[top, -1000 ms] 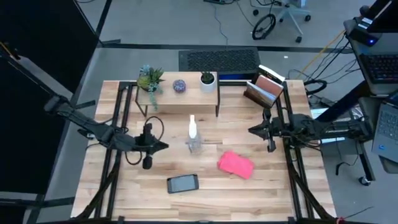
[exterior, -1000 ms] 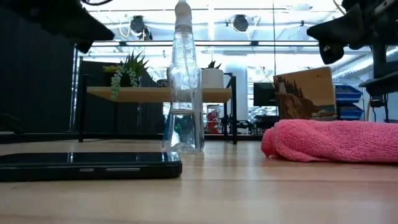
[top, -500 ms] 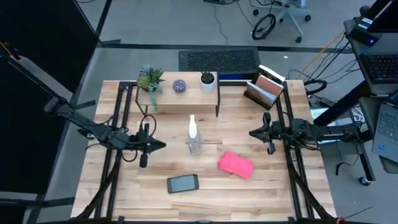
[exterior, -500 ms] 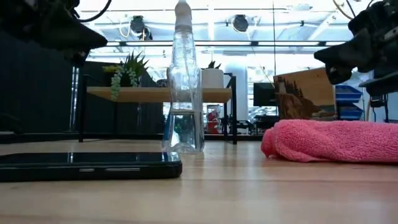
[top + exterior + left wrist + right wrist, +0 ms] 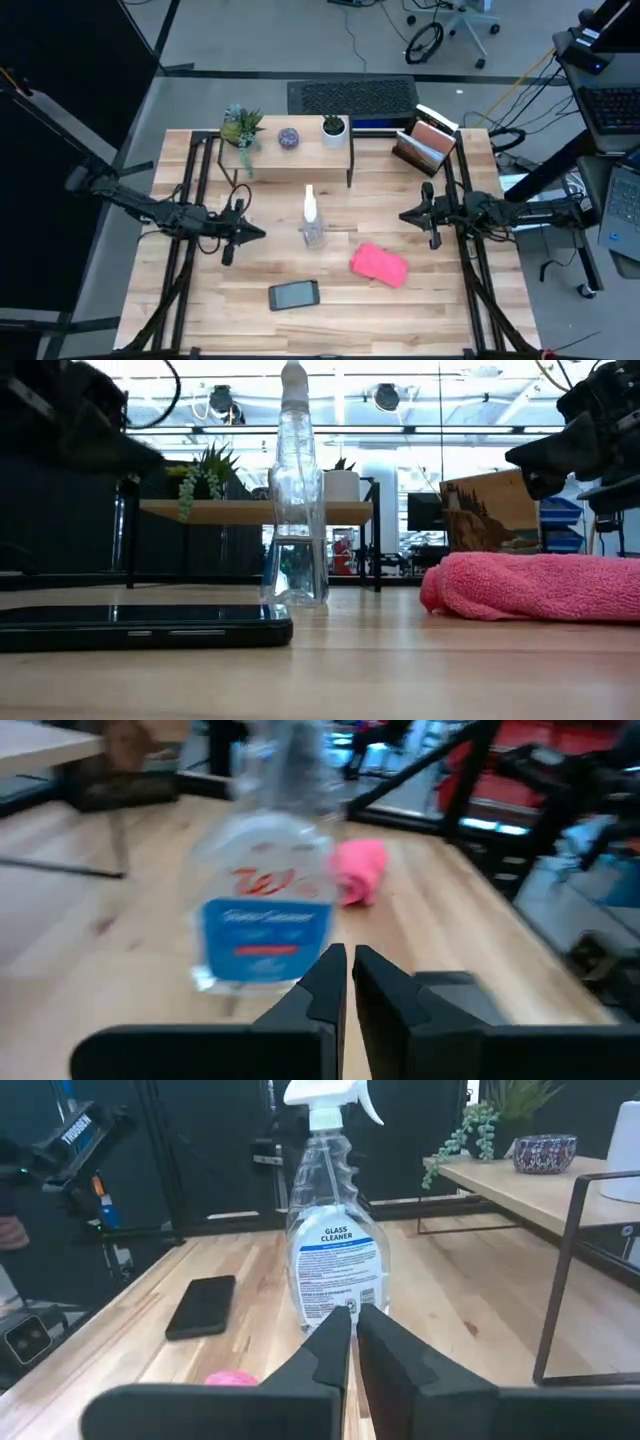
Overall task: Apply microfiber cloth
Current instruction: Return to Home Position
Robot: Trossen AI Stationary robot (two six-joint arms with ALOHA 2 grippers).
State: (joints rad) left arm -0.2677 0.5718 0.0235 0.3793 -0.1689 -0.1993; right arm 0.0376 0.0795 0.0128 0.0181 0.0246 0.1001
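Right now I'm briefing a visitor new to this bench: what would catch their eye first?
The bright pink microfiber cloth, crumpled on the wooden table right of centre, stands out most. Next comes the clear glass-cleaner spray bottle standing upright mid-table, with the black smartphone lying flat below it in the high view. The left gripper and right gripper hang shut and empty on either side, clear of all three.
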